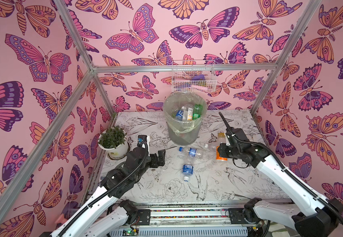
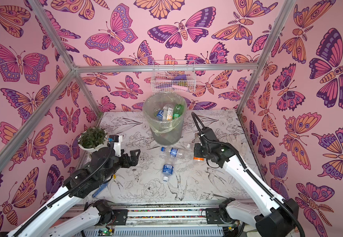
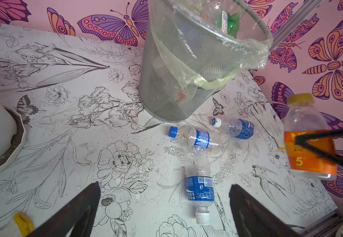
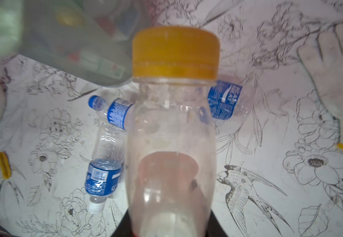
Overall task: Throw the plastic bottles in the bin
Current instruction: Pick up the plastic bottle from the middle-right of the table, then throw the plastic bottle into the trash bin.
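The bin [image 1: 184,133] [image 2: 164,133] [image 3: 166,82] is a grey mesh bucket lined with a thin bag, standing at the back of the table with several bottles [image 1: 189,111] inside. My right gripper [image 1: 221,150] [image 4: 169,225] is shut on a clear bottle with an orange label and a yellow cap [image 1: 221,157] [image 3: 307,139] [image 4: 172,123], held upright to the right of the bin. Three blue-labelled bottles lie on the table [image 1: 187,170] [image 1: 191,151] [image 3: 236,128]. My left gripper [image 1: 160,157] [image 3: 164,205] hangs open and empty, left of them.
A white flowerpot with a green plant [image 1: 114,143] stands at the left edge beside my left arm. A white wire basket [image 1: 193,79] hangs on the back wall above the bin. A white glove [image 3: 269,121] [image 4: 326,82] lies at the right, another [image 3: 21,225] near my left arm.
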Available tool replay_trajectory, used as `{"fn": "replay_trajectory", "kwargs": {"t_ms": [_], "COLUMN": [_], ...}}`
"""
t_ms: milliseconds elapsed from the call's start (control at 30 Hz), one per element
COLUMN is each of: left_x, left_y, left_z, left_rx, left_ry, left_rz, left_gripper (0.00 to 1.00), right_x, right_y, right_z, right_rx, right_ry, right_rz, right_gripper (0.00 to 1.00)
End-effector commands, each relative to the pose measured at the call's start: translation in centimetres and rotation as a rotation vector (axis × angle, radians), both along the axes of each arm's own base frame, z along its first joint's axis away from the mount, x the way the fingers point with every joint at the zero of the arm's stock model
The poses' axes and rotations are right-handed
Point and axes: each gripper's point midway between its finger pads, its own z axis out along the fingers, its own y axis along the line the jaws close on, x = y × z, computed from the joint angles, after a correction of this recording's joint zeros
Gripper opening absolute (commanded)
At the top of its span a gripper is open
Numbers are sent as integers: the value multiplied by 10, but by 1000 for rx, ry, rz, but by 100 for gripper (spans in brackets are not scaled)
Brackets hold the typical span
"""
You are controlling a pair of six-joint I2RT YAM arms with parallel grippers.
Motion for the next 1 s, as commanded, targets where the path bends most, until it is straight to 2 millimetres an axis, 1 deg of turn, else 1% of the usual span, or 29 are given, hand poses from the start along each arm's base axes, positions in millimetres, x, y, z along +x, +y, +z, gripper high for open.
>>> {"fn": "replay_trajectory", "kwargs": {"t_ms": [0, 67, 200, 333, 367, 467, 600, 733, 967], "left_x": [-6, -8, -11, -17, -18, -21, -22, -22, -24], "left_y": [-1, -1, -3, -6, -6, -8, -8, -7, -6], "left_z": [-16, -28, -48, -68, -73, -82, -84, -81, -79], "left_rx": [-21, -27, -47, -69, -74, -88, -90, -87, -96], "left_ry": [46, 78, 134, 190, 206, 232, 235, 220, 208], "left_rz": [0, 4, 11, 11, 14, 11, 12, 9, 5], "left_gripper": [100, 100, 100, 99, 99, 99, 99, 99, 99], "right_x": [2, 4, 9, 9, 9, 8, 9, 11, 20], "right_y": [-2, -1, 5, 13, 15, 20, 26, 33, 49], "right_z": [42, 66, 109, 151, 161, 183, 198, 210, 235], "right_rx": [-14, 1, 35, 70, 80, 98, 105, 112, 117], "right_ry": [-102, -162, -276, -399, -428, -475, -500, -523, -572], "right_rz": [32, 42, 65, 105, 114, 132, 146, 160, 180], "right_gripper": [0, 0, 0, 0, 0, 0, 0, 0, 0]}}
